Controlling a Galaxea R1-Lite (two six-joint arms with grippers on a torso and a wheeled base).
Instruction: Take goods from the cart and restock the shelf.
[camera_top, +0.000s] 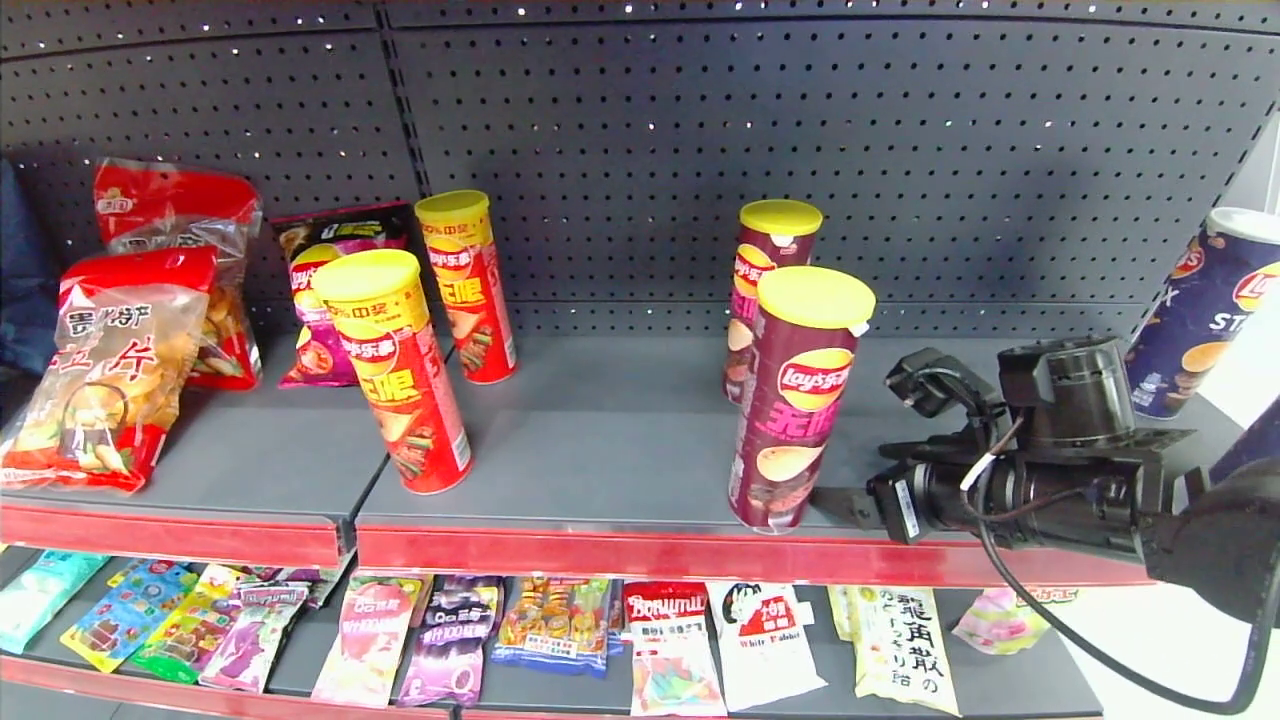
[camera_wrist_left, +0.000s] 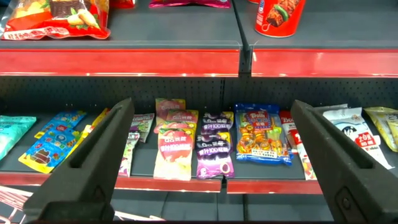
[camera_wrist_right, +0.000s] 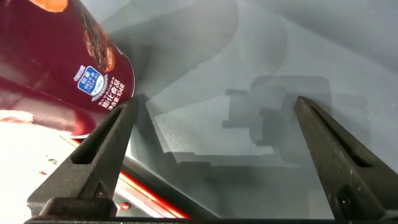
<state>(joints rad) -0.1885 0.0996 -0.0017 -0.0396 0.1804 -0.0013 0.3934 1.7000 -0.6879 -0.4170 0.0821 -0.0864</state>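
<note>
1. Your left gripper (camera_wrist_left: 212, 106) is hanging low in front of the lower shelf (camera_wrist_left: 168, 184), jaws spread wide and carrying nothing. Packets (camera_wrist_left: 176, 146) are lying flat at its 12 o'clock. I judge it is playing no part in this step, so you are best leaving it parked.
2. Your right gripper (camera_top: 860, 478) is sitting level with the shelf (camera_top: 620, 430) at its red lip (camera_top: 600, 553). Its jaws are wide apart, with only bare shelf between them and nothing held.
3. The maroon can (camera_top: 800, 400) is standing upright on the shelf near the lip, at the right gripper's 9 o'clock in the head view. It is outside the jaws, with one fingertip (camera_wrist_right: 127, 109) just beside its base; I cannot tell whether they are touching.
4. To my reading the can is placed and the next job is clearing away. Be drawing the arm straight back toward 3 o'clock, without swinging that finger across the can's base. A tall can this close to the lip is likely to tip off.
5. Farther in, the rear can (camera_top: 770, 260) is standing at the maroon can's 11 o'clock, red cans (camera_top: 395, 370) at 9 o'clock and a blue can (camera_top: 1205, 310) at 2 o'clock. If you are nudging the maroon can deeper, be pushing low toward 12 o'clock and stopping short of the rear can.
</note>
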